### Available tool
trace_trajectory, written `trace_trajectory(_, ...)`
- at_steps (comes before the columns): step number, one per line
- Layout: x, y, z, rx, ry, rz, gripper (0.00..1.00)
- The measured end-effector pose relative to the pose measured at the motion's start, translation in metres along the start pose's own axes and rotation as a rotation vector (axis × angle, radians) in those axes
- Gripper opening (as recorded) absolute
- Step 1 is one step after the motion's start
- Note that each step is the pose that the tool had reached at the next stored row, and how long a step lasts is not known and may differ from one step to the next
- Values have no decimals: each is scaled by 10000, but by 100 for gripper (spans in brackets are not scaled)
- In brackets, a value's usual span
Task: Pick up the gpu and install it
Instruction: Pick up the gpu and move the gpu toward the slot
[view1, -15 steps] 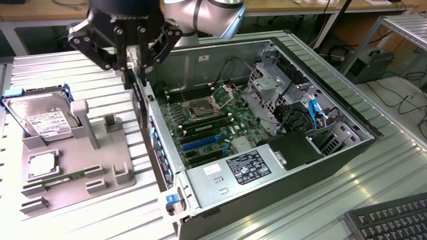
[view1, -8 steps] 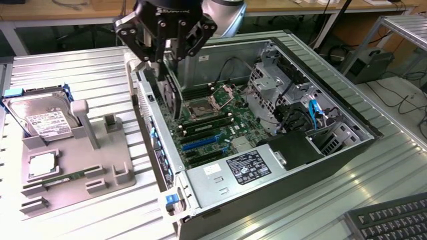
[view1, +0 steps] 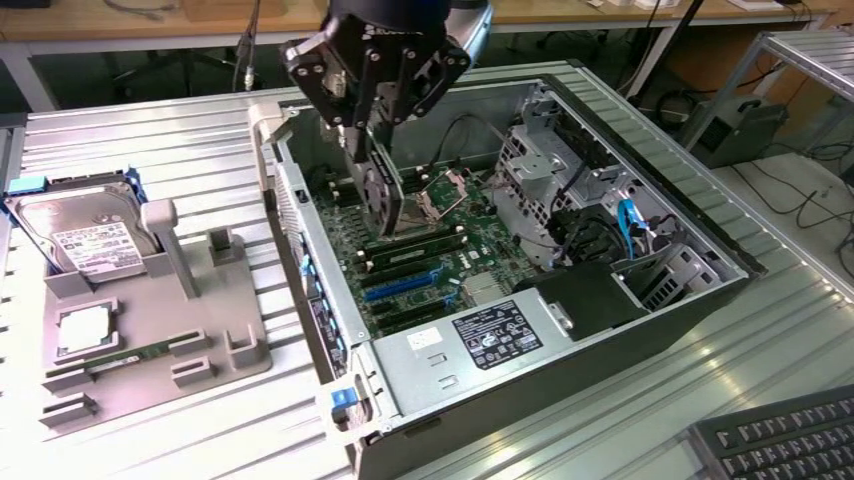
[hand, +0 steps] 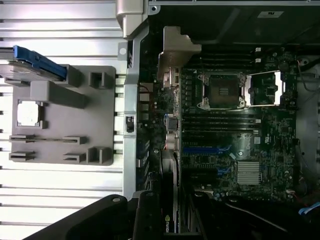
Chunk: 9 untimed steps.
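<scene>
The gpu (view1: 380, 190) hangs on edge inside the open computer case (view1: 327, 330), its black cooler facing the exterior view's left. My gripper (view1: 370, 122) is shut on its upper edge. The card's lower end is well above the motherboard (view1: 447, 250), near the CPU socket (view1: 430, 205) and short of the blue slots (view1: 400, 285). The wrist view looks down along the gpu (hand: 172, 150), which is seen edge-on with its silver end bracket (hand: 176, 50) by the case wall. My gripper (hand: 172, 217) clamps it, and the blue slots (hand: 206, 149) lie beside it.
A grey fixture tray (view1: 200, 330) lies at the exterior view's left of the case, holding a hard drive (view1: 87, 240), a CPU (view1: 83, 330) and a memory stick (view1: 134, 355). The power supply (view1: 494, 330) and drive cage (view1: 547, 170) crowd the case. A keyboard (view1: 787, 440) lies at the near right.
</scene>
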<state>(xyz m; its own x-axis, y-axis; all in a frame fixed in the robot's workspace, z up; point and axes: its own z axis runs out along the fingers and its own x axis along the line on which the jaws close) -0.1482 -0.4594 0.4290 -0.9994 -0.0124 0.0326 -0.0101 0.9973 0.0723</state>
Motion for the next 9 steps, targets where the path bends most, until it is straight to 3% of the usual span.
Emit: trace_trajectory(9, -419, -16, 146, 26, 5, 1, 26)
